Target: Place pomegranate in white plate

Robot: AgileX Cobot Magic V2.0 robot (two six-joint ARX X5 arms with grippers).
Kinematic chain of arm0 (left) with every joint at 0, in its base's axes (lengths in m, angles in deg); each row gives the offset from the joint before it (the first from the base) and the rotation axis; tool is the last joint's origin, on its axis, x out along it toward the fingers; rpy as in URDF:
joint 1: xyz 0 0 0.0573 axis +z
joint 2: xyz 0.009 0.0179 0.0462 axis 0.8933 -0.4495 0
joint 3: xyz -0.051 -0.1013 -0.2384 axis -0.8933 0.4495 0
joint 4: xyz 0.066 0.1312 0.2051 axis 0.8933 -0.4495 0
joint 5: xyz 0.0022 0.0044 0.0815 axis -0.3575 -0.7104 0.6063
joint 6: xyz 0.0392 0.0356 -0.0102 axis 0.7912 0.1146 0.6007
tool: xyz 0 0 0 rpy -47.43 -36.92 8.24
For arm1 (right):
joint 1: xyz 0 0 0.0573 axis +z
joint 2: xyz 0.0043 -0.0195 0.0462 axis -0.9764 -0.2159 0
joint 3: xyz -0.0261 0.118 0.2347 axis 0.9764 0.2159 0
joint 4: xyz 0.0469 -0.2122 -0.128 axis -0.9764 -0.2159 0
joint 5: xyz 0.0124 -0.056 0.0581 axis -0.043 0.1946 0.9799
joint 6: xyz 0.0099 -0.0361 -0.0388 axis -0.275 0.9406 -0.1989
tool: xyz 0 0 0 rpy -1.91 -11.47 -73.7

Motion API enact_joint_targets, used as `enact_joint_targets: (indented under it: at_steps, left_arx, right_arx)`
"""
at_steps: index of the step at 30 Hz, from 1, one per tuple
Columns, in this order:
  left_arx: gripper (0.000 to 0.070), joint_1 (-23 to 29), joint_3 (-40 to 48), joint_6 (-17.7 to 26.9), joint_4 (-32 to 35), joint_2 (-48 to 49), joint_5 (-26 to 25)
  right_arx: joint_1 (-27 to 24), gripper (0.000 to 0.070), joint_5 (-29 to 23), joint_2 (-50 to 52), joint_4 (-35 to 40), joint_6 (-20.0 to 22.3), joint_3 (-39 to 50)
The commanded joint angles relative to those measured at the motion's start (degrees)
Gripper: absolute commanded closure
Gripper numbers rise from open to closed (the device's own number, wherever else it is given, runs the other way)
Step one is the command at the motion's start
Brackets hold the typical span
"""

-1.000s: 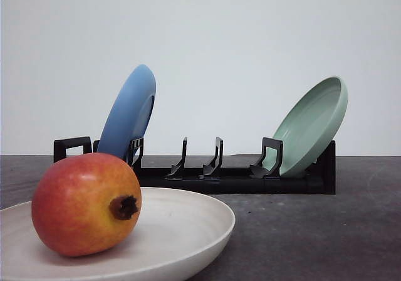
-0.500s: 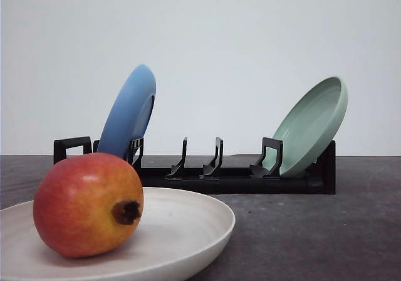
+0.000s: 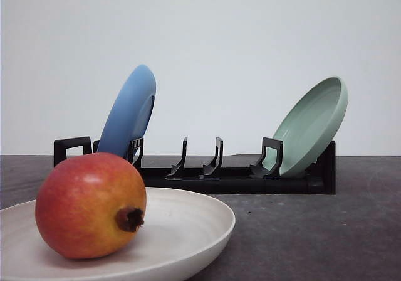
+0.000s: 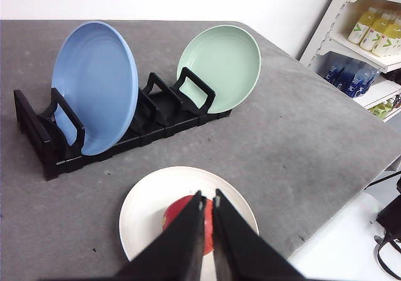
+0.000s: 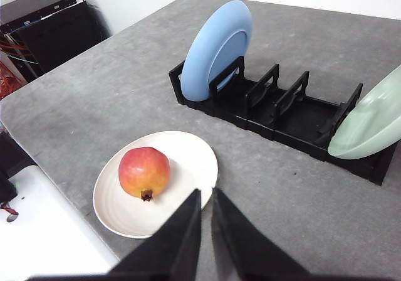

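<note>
The pomegranate (image 3: 91,206), red shading to yellow-orange with a dark calyx facing front-right, rests inside the white plate (image 3: 188,224) at the near left of the table. From the left wrist view, my left gripper (image 4: 207,197) hovers above the fruit (image 4: 175,215) and the plate (image 4: 144,206), its fingers closed together and holding nothing. In the right wrist view the pomegranate (image 5: 144,171) lies free on the plate (image 5: 188,162), and my right gripper (image 5: 206,192) is shut and empty, raised off to the plate's side.
A black dish rack (image 3: 232,180) stands behind the plate, with a blue plate (image 3: 128,115) at its left end and a pale green plate (image 3: 313,124) at its right end. Shelves of bottles (image 4: 376,42) stand past the table edge.
The pomegranate has rolled slightly to the right on the plate, its calyx turning lower. Nothing else has moved.
</note>
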Motion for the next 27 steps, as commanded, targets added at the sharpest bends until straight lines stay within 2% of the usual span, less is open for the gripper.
enact_joint_targets:
  at_steps: [1, 12, 15, 19, 23, 25, 27]
  left_arx:
    - [0.0700, -0.9, -0.3, 0.2, 0.6, -0.1, 0.0]
    - [0.0700, -1.0, -0.2, 0.2, 0.6, 0.7, 0.1]
    - [0.0700, 3.2, -0.1, 0.2, 0.7, 0.7, -0.1]
    - [0.0700, 12.3, 1.5, 0.5, 0.8, 0.9, 0.0]
    - [0.0700, 23.9, 6.1, 10.0, 4.7, 1.0, 3.1]
    - [0.0700, 30.3, 10.2, 16.5, 10.7, 1.0, 2.8]
    - [0.0700, 36.9, 15.1, 22.7, 18.7, 1.0, 0.2]
  right_arx:
    - [0.6, 0.0674, 0.0, -0.2, 0.7, 0.4, -0.4]
    - [0.6, 0.0674, 0.0, -0.2, 0.7, 0.4, -0.4]
    - [0.6, 0.0674, 0.0, -0.2, 0.7, 0.4, -0.4]
    - [0.6, 0.0674, 0.0, -0.2, 0.8, 0.4, -0.4]
    - [0.6, 0.0674, 0.0, -0.2, 0.8, 0.4, -0.4]
    - [0.6, 0.0674, 0.0, -0.2, 0.8, 0.4, -0.4]
    - [0.6, 0.0674, 0.0, -0.2, 0.8, 0.4, -0.4]
